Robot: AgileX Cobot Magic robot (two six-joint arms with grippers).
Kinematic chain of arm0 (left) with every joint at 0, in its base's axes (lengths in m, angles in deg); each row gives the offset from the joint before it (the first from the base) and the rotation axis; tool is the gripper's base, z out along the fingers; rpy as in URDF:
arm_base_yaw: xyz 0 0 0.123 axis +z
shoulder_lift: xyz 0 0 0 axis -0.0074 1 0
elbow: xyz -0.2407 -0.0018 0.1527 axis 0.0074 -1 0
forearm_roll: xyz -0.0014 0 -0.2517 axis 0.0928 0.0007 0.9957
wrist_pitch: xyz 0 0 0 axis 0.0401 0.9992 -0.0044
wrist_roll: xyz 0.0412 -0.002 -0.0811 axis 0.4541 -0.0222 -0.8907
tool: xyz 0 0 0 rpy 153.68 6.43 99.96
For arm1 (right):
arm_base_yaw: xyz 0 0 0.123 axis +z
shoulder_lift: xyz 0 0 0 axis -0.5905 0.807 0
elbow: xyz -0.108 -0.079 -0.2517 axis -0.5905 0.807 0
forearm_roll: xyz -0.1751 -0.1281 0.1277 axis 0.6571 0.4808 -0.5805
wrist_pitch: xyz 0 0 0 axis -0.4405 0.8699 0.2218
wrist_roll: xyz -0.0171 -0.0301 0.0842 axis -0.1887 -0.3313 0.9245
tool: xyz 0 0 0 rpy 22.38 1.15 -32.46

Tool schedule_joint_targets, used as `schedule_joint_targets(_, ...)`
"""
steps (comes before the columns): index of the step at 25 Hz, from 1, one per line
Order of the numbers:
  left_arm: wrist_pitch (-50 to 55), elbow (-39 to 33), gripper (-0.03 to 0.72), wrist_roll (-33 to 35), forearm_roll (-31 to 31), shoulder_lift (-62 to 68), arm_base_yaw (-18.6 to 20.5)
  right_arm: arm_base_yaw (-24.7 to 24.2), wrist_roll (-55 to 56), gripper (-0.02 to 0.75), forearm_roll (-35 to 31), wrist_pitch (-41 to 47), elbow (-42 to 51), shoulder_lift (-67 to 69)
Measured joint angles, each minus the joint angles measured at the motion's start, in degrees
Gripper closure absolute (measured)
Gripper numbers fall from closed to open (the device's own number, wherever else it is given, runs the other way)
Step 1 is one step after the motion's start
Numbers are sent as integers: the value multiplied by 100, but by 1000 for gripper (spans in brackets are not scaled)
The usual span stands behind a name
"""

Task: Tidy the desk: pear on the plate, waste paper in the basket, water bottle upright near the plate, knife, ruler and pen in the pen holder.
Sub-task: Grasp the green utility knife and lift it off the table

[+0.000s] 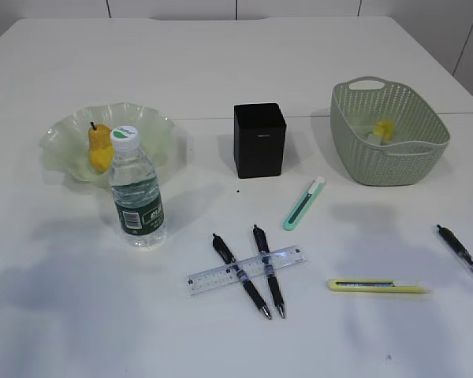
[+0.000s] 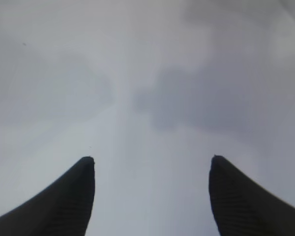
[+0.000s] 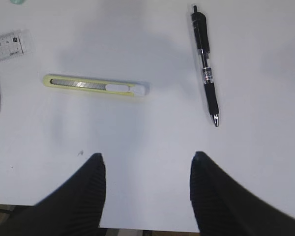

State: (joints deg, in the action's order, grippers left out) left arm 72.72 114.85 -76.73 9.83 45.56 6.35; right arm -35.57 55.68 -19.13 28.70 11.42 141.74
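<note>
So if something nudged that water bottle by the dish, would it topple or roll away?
The water bottle stands upright, tall and narrow on a small base, so a push near its white cap would probably tip it. It looks nearly full, which likely steadies it against a low nudge. Once down, its round body would probably roll on the smooth desk.

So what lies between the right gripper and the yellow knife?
Nothing: in the right wrist view only bare white desk separates the open right gripper from the yellow utility knife.

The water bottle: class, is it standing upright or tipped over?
Upright. The water bottle stands on its base with its white cap on top, in front of the plate.
</note>
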Motion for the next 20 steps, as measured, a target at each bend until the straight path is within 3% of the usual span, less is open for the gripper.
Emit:
schedule_joint_targets(3,743,353,179,241,371,0,0,0,0,328,0,0,0,0)
schedule_joint_targets(8,1626,904,179,318,483,-82,0,0,-12,328,-10,21,0,0)
schedule_joint_targets(20,1536,1087,183,338,765,-261,0,0,-60,328,-174,353,-73,0)
